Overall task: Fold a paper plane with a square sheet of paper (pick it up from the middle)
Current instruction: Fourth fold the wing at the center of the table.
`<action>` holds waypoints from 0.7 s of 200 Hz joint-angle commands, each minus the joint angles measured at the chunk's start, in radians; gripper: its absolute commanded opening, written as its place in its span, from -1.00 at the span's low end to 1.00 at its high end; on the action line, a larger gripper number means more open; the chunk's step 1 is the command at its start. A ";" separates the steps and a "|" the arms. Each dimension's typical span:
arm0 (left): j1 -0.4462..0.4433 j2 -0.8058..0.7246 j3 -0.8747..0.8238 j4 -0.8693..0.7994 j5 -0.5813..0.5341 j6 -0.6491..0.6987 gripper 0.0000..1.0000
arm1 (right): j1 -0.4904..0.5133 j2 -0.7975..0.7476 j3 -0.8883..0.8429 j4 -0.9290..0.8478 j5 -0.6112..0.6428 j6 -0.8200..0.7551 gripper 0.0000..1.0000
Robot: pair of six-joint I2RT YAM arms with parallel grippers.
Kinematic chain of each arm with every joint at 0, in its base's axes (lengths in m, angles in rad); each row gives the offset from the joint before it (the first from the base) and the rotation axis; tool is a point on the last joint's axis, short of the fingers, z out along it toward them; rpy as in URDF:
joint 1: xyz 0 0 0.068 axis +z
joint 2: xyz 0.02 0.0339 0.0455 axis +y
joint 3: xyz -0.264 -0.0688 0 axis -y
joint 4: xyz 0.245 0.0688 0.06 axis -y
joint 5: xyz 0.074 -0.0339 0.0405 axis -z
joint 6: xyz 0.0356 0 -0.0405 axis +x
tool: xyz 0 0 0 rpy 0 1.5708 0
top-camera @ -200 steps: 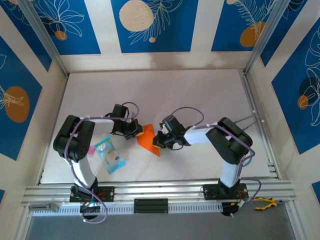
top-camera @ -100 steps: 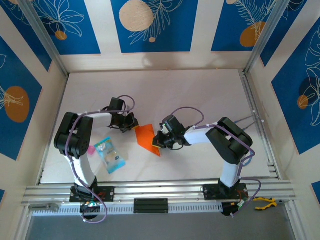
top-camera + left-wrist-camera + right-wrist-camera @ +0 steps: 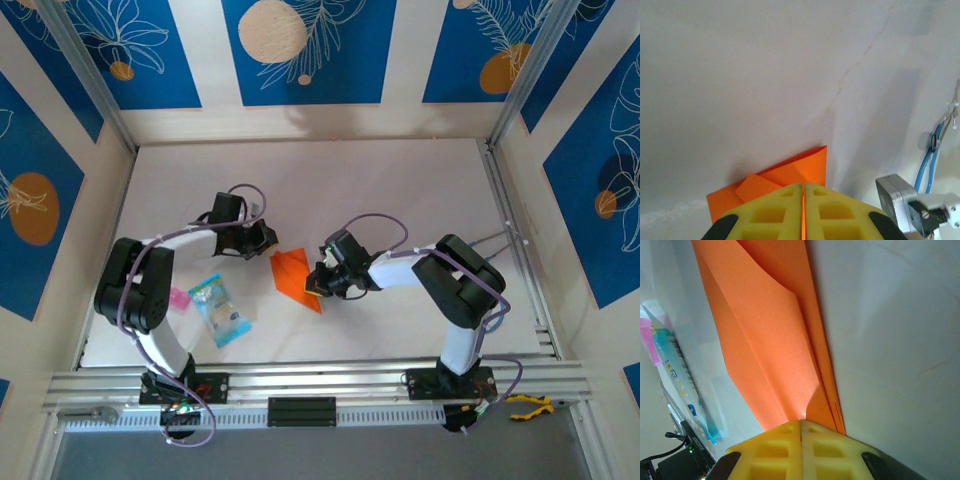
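Your paper [image 3: 293, 276], part-folded, lies right of the packet [image 3: 220, 308]: light, floppy, easily creased; the right gripper [image 3: 318, 283] pinches its edge, the left gripper [image 3: 262, 240] is slightly open, empty; take it along folds

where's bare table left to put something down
Free: the far strip of table along the back wall, and the near middle between the arm bases. Crowded: centre, where left gripper and right gripper flank the orange paper; near left holds the packet.
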 commanded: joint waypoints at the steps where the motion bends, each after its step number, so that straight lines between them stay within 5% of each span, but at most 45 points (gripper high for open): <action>1: -0.045 -0.008 -0.029 0.041 0.077 -0.008 -0.79 | -0.005 0.044 -0.028 -0.185 0.039 -0.021 -0.96; 40: -0.084 0.069 -0.039 0.066 0.115 0.007 -0.81 | -0.006 0.043 -0.018 -0.188 0.034 -0.023 -0.96; 140: -0.082 0.141 -0.060 -0.013 0.013 0.070 -0.88 | -0.005 -0.080 0.079 -0.255 -0.002 -0.091 -0.96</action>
